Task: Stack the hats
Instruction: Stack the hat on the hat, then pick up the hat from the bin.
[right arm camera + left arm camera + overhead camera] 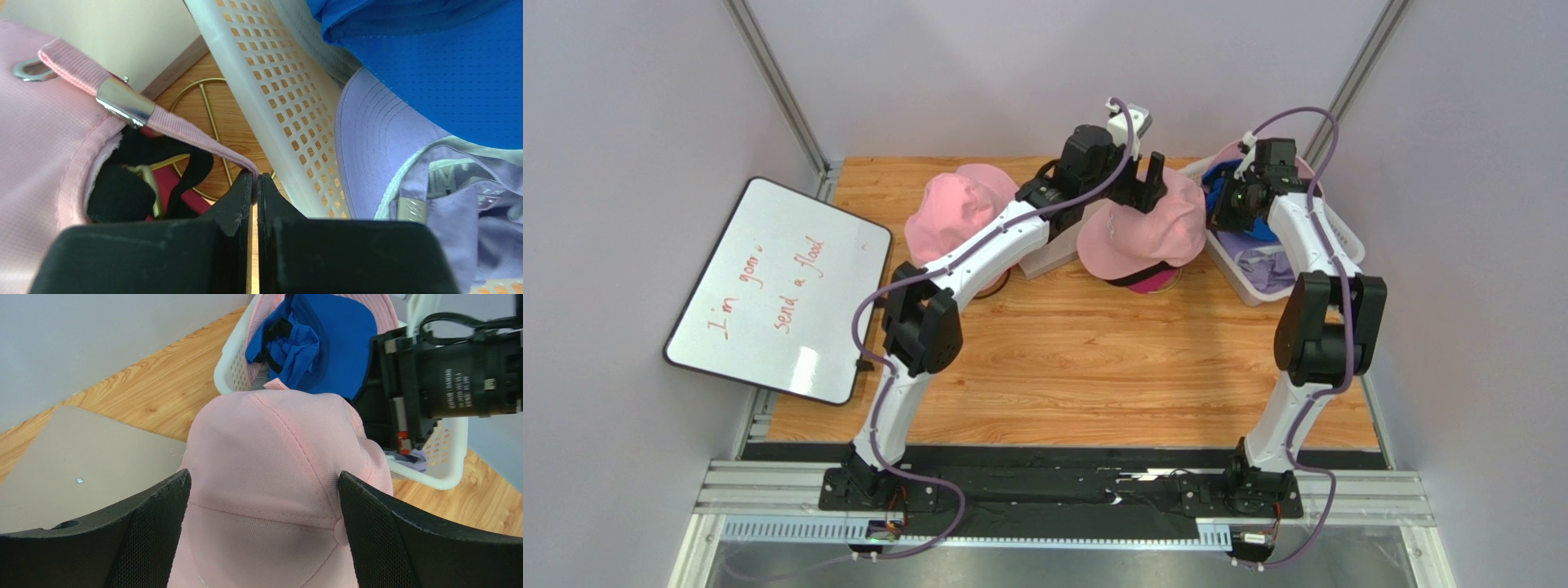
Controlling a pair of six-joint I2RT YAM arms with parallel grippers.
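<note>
Bright, even overhead light; soft faint shadows under arms on light wooden bench (pixel 1075 368). Glare patch on white rectangular whiteboard (pixel 778 289). Rt wrist view: silver metal clip (pixel 123 103) on pale pink fabric cap (pixel 43 135) glints; pics sharp.

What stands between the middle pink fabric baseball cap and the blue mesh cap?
The perforated wall of the white plastic mesh basket: the pink fabric baseball cap is outside it, the blue mesh cap inside. The right wrist view shows this.

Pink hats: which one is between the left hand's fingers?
The pink baseball cap beside the white mesh basket, straddled by the open left hand; the other pink hat sits apart.
</note>
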